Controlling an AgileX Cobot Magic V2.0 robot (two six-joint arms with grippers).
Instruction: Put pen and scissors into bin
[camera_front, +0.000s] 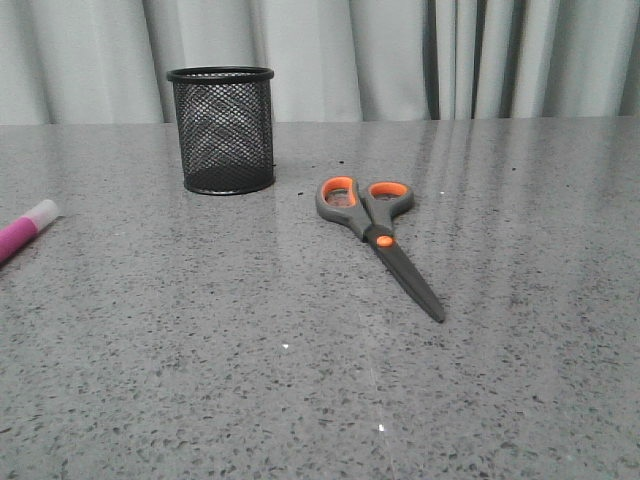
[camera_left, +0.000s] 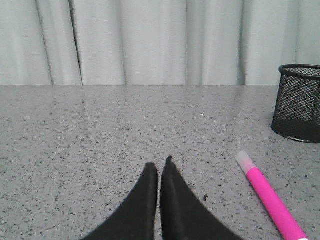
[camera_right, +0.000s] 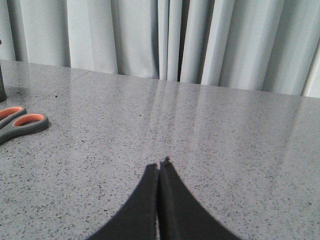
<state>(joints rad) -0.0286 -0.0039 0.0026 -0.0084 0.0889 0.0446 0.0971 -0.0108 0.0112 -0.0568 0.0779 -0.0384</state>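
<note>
The black wire-mesh bin (camera_front: 221, 130) stands upright at the back left of the table and looks empty; it also shows in the left wrist view (camera_left: 298, 102). The dark grey scissors (camera_front: 377, 234) with orange-lined loops lie closed in the middle, blades toward the front; their loops show in the right wrist view (camera_right: 21, 122). The magenta pen (camera_front: 26, 231) with a whitish cap lies at the left edge, and also shows in the left wrist view (camera_left: 270, 196). My left gripper (camera_left: 159, 165) is shut and empty, beside the pen. My right gripper (camera_right: 159, 165) is shut and empty, well apart from the scissors.
The grey speckled table (camera_front: 300, 380) runs back to a pale curtain (camera_front: 400, 50). Neither arm shows in the front view.
</note>
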